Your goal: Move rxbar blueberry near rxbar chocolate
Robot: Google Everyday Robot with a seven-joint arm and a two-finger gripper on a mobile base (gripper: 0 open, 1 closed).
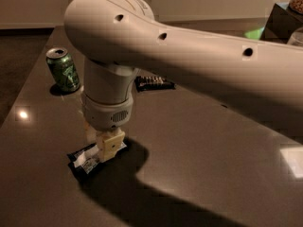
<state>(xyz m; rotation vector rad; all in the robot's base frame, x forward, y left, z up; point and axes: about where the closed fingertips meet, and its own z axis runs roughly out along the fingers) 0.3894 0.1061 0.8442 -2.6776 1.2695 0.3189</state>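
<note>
A dark, glossy table (199, 141) fills the view, with a pale wall behind it and a small glint of light at its left edge. Farthest left on the table stands a green can (63, 69), upright and well apart from the work.

Just right of the can and nearer the camera, the gripper (105, 148) points straight down and sits on the rxbar blueberry (85, 159). The bar lies flat on the table, and its blue-and-white end sticks out to the left from under the gripper. Whether the gripper has closed on the bar cannot be told from this view.

Further right and towards the back, the rxbar chocolate (154, 82) lies flat, partly hidden by the thick white arm (199, 60) that runs off to the right. A dark box (284, 22) sits at the far right edge.

The task looks to be at its early stage. The gripper is at the blueberry bar, but the bar is not lifted and lies well apart from the chocolate one. Lifting it, carrying it back and right, and setting it down beside the chocolate bar remain to be done.
</note>
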